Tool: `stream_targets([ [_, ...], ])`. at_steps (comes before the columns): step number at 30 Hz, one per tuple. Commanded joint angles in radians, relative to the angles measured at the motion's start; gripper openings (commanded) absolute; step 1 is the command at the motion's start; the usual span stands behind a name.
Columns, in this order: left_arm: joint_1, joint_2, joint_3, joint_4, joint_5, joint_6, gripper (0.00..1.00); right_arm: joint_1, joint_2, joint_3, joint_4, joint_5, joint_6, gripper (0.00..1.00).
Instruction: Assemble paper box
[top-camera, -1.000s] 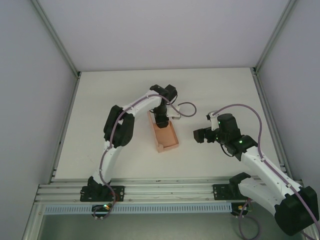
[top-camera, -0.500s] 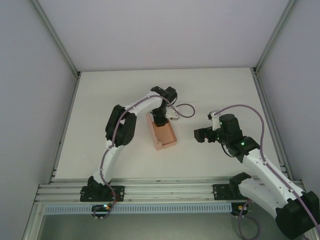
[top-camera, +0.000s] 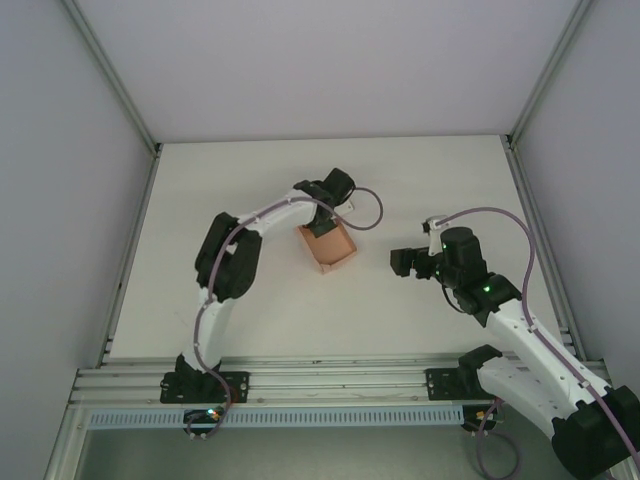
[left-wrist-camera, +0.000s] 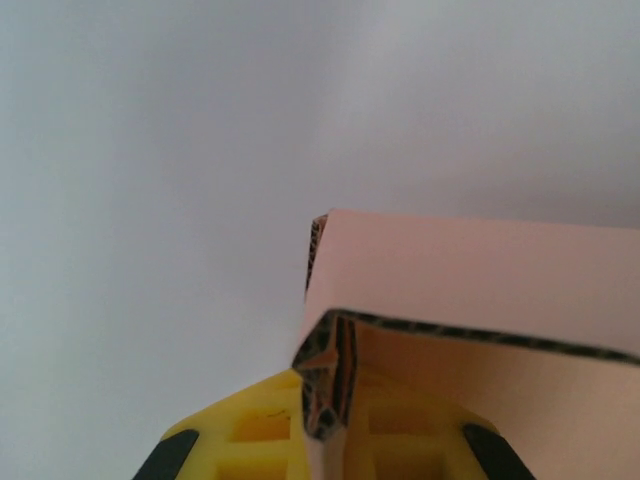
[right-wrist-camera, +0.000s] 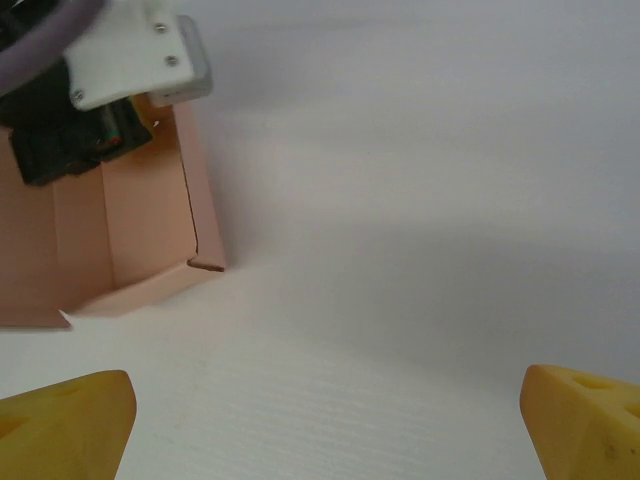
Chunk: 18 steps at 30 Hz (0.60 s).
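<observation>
Left gripper (top-camera: 321, 228) is closed on a corner edge of the paper box (top-camera: 332, 251); right gripper (right-wrist-camera: 325, 430) is held wide open, well apart, with bare table (top-camera: 420, 190) between.

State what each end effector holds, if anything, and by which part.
Left end effector: paper box, by a wall edge near a corner. Right end effector: nothing.
</observation>
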Motion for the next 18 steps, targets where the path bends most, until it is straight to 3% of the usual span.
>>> stream_targets([
  [1,-0.068,-0.143,-0.108,0.331,-0.207,-0.093,0.0,0.012,0.008,-0.065,0.168,0.018,0.167,1.0],
  [5,-0.122,-0.178,-0.126,0.389,-0.417,-0.18,0.0,0.059,0.061,-0.099,0.334,0.038,0.272,1.0],
  [9,-0.16,-0.206,-0.119,0.37,-0.507,-0.307,0.0,0.151,0.166,0.002,0.287,0.222,0.286,1.0],
  [15,-0.192,-0.255,-0.151,0.362,-0.501,-0.42,0.0,0.175,0.331,0.081,0.338,0.403,0.346,0.92],
  [18,-0.204,-0.271,-0.163,0.358,-0.505,-0.456,0.0,0.176,0.398,0.098,0.372,0.41,0.381,0.84],
])
